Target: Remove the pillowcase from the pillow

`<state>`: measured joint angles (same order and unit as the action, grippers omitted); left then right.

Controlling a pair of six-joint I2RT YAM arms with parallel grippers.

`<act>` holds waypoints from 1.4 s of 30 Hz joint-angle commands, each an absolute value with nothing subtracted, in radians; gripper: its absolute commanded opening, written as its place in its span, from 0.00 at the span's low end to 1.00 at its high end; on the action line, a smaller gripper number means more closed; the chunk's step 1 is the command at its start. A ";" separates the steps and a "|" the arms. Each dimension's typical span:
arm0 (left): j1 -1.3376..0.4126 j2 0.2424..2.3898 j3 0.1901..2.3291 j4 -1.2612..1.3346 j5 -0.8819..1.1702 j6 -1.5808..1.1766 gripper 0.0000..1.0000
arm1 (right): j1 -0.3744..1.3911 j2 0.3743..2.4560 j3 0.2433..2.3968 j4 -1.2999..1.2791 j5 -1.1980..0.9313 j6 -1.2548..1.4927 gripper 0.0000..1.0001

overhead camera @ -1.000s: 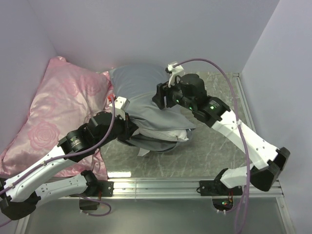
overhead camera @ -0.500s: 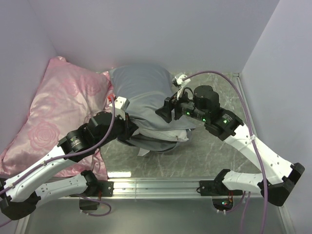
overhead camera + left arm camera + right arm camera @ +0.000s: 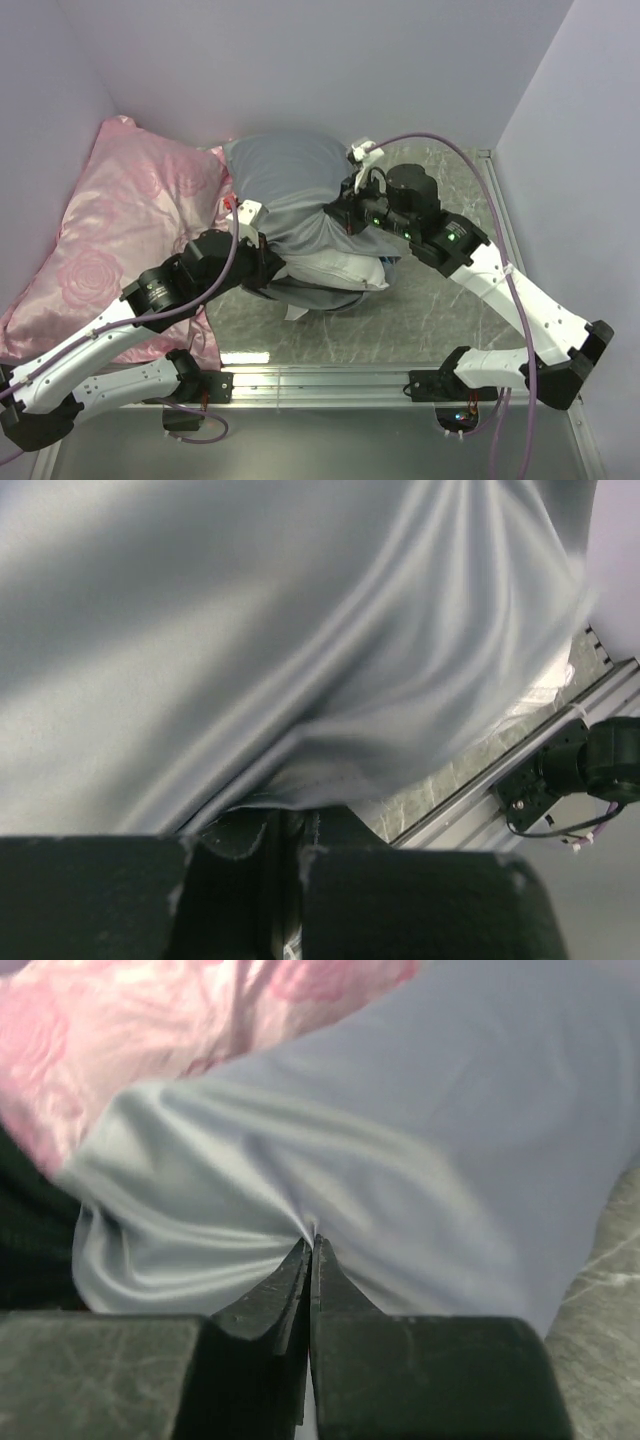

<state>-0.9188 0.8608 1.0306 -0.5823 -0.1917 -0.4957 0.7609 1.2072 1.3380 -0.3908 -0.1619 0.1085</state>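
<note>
Smooth grey-blue fabric pillowcase lay upper centre of the top view. The plump plain white pillow bulged out of its lower edge at centre frame.

Right gripper: jaws pressed together on a thin pinch of pillowcase, creases fanning from the tips. Left gripper: jaws together at the lower-left hem, a fold of the same cloth between them (contact partly shadowed).

Risks, as judged:
- The right pinch looked shallow, and sheeny cloth could slip free under pull.
- If either pinch caught pillow as well as cloth, the two would drag together across the grey marbled tabletop.
- The pink rose-patterned satin cushion touched the pillowcase at left and could snag or shift.

Small white tag sat below the hem. No print was legible, and no brand or writing elsewhere.
</note>
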 commanded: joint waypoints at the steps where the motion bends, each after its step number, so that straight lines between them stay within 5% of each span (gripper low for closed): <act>1: -0.919 0.853 1.020 -0.534 -0.135 -0.528 0.01 | 0.759 1.264 1.469 -0.382 -0.003 0.158 0.02; 15: -1.001 0.796 0.979 -0.522 -0.025 -0.506 0.01 | 0.704 1.704 1.776 -0.434 0.273 0.230 0.00; 26: -1.049 0.726 1.120 -0.454 -0.100 -0.493 0.01 | 0.555 1.663 1.542 -0.261 0.135 0.342 0.00; 35: -1.049 0.985 1.731 -0.423 -0.146 -0.344 0.01 | 0.549 1.437 1.546 -0.285 0.133 0.362 0.04; 42: -1.048 1.213 2.072 -0.451 -0.366 -0.259 0.00 | 0.540 1.379 1.676 -0.365 0.161 0.356 0.07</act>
<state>-1.0443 1.1915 1.9339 -0.6193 -0.2409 -0.3099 0.5606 1.3838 1.6276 -0.2951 0.0814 0.3744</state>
